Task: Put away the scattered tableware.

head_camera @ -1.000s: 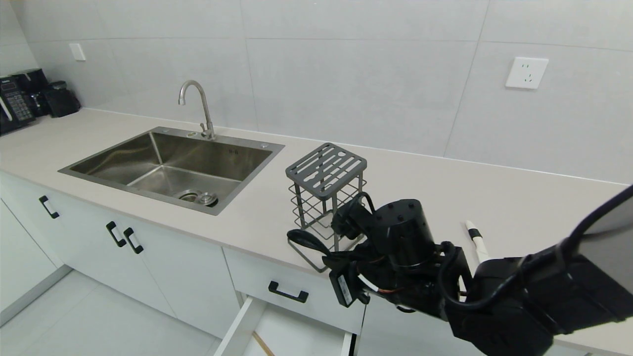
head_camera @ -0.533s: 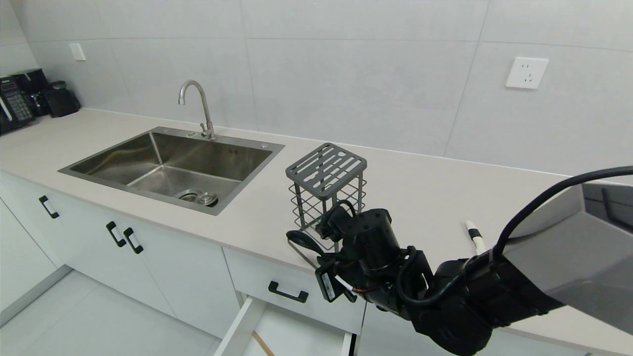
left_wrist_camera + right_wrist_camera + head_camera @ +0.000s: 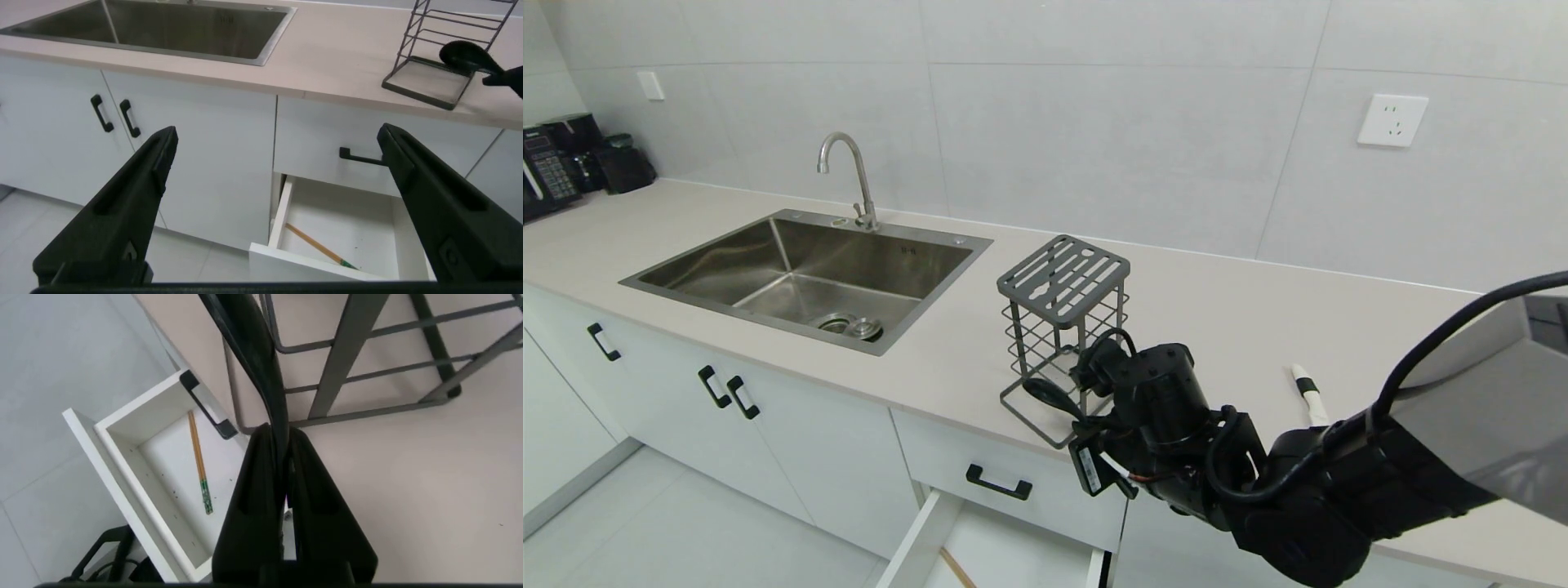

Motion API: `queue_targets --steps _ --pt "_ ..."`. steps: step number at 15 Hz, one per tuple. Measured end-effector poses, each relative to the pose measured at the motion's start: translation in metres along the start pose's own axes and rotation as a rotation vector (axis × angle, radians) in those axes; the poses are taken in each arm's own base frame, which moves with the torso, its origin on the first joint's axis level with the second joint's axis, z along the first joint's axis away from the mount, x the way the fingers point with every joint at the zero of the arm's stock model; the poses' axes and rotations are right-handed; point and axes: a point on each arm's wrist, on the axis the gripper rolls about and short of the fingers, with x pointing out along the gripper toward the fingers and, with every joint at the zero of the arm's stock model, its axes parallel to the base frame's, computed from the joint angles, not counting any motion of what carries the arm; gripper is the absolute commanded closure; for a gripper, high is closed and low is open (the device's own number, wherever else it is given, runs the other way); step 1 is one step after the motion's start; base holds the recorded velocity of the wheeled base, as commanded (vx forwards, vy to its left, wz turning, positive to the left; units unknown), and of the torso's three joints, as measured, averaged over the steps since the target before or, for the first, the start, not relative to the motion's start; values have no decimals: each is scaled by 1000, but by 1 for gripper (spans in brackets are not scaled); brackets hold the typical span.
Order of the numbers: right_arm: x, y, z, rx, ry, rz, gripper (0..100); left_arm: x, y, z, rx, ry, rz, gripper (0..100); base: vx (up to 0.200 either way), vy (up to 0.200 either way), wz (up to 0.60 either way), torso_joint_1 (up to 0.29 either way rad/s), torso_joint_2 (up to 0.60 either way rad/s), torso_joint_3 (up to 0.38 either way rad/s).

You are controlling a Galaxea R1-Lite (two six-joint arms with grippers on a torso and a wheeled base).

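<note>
Black spoon handle first: the right gripper (image 3: 280, 441) is squeezed tight on it. The spoon (image 3: 1044, 393) pokes out from the gripper, and its round end is low down at the front of the grey wire rack (image 3: 1062, 278), just over the rack's flat bottom. The rack stands on the pale tabletop (image 3: 1258, 327), near the edge. Under that edge a white drawer (image 3: 155, 482) is pulled out, with a chopstick (image 3: 198, 465) lying inside. A white-handled utensil (image 3: 1308, 390) lies farther along the tabletop. The left gripper (image 3: 276, 135) is spread wide and holds nothing; it is in front of the cupboards.
</note>
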Motion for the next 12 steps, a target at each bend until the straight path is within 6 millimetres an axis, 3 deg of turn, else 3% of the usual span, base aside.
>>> queue_targets --steps 12 --pt "-29 -26 -1 32 -6 -83 100 0 0 0 0 0 0 0 0 0 0 0 0 0"
